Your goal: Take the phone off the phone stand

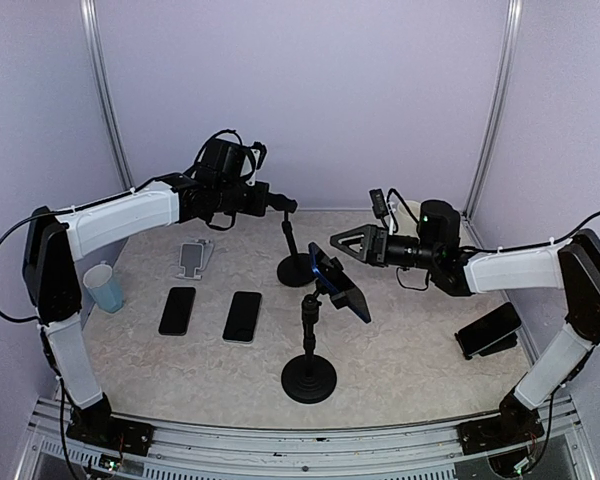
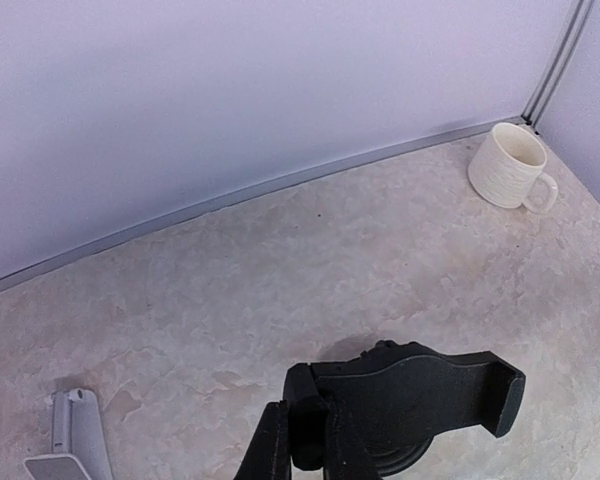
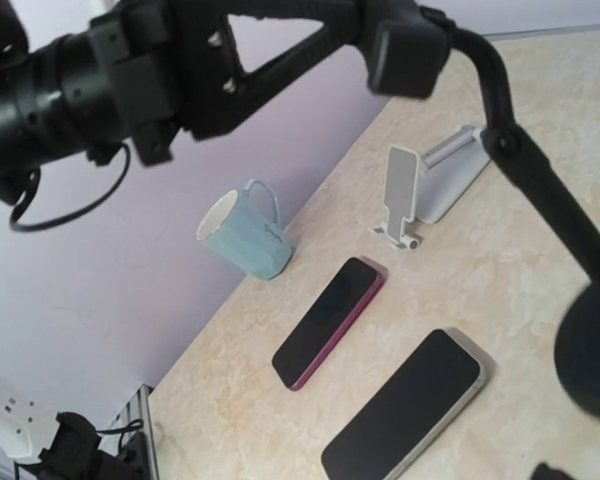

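Note:
A dark phone with a blue edge [image 1: 342,288] sits tilted in the clamp of the front black stand [image 1: 308,380], mid-table. My right gripper [image 1: 335,242] hovers just above and behind the phone's top edge; its fingers do not show in the right wrist view and it appears open. My left gripper [image 1: 278,205] is shut on the clamp head [image 2: 410,395] of a second, empty black stand [image 1: 298,268] further back. In the left wrist view its fingers [image 2: 272,452] pinch the head's left end.
Two phones lie flat at the left, one red-edged [image 1: 177,310] and one silver [image 1: 242,316]. A white folding stand [image 1: 194,258] and a teal mug [image 1: 104,288] stand near them. Another phone rests on a wedge stand [image 1: 488,330] at right. A white mug [image 2: 510,165] stands in the back corner.

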You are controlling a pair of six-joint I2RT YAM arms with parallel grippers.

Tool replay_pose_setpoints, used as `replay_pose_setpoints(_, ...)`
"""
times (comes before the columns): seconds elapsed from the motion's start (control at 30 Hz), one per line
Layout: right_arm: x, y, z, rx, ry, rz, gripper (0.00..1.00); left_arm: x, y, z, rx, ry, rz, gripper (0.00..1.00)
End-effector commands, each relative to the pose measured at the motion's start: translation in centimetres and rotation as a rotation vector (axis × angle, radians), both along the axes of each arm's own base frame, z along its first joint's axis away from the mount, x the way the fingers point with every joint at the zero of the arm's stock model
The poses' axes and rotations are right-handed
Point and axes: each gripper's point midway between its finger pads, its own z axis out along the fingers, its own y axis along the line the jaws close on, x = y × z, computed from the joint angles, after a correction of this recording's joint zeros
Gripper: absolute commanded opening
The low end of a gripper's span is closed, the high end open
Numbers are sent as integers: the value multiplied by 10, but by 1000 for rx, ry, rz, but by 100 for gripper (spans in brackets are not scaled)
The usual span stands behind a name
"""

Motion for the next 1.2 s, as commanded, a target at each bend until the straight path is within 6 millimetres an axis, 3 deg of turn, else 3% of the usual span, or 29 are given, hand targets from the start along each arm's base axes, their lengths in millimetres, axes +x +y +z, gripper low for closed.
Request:
replay_pose_setpoints(0.0,-2,-8,9,1,-27,-8,100,18,24,39,-32,-87,77,0)
replay_pose_setpoints(0.4,-1,-7,8,4,-23,-1,100,32,63,28,49,-88,191,0)
replay_pose_setpoints(0.7,-1,-7,6,3,-19,-3,100,37,88,35,132,-114,252,0)
replay_pose_setpoints(1.17,0,-4,4,21,-12,9,100,40,91,27,163,-98,241,0)
